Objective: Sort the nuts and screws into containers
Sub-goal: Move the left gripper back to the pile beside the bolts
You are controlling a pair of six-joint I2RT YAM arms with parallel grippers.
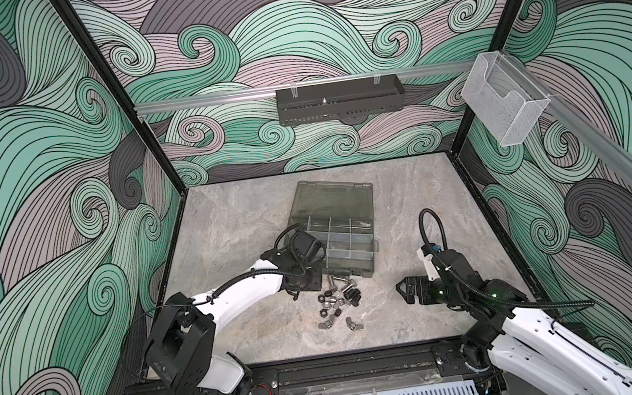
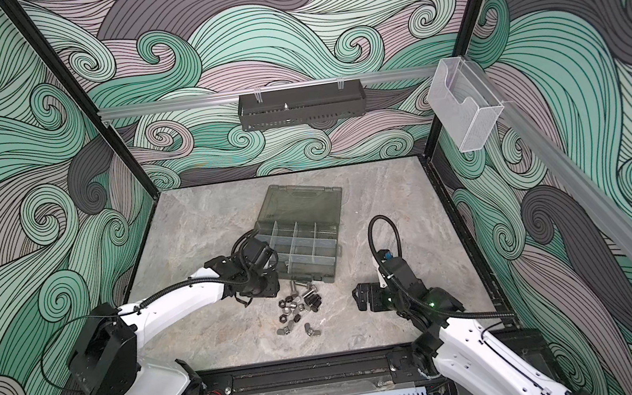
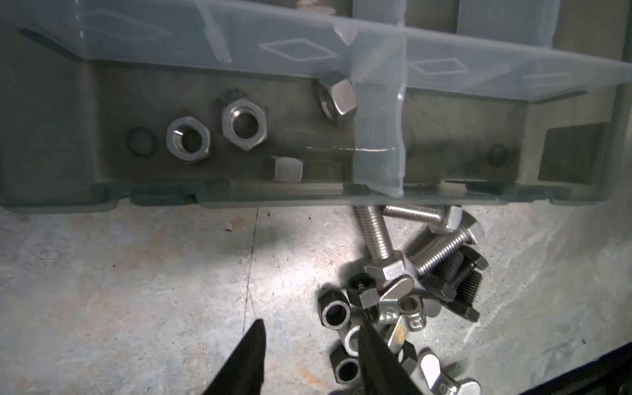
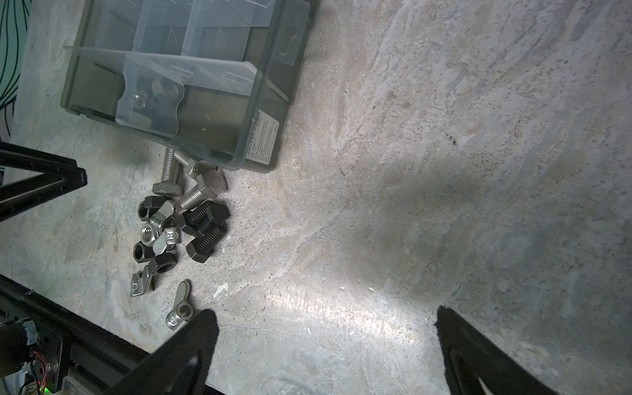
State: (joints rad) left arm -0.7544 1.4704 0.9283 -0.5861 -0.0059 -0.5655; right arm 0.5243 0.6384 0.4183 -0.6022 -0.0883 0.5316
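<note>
Screws (image 1: 346, 288) and nuts (image 1: 329, 303) lie in a loose pile on the table in front of the smoky grey organiser case (image 1: 375, 255), whose lid (image 1: 331, 200) lies open behind it. In the left wrist view silver screws (image 3: 376, 236) and black screws (image 3: 458, 277) lie by the case's front wall (image 3: 239, 195). Several silver nuts (image 3: 243, 123) sit in one front cell. My left gripper (image 3: 311, 330) is open over bare table just left of the pile, clear of the nuts (image 3: 333, 309). My right gripper (image 4: 325, 318) hangs wide open and empty to the right of the pile.
Two wing nuts (image 4: 178, 309) lie apart at the pile's near edge. A black perforated tray (image 1: 338, 99) hangs on the back rail and a white wire-mesh basket (image 1: 506, 100) on the right rail. Black frame rails run along the table's front edge (image 1: 329, 366).
</note>
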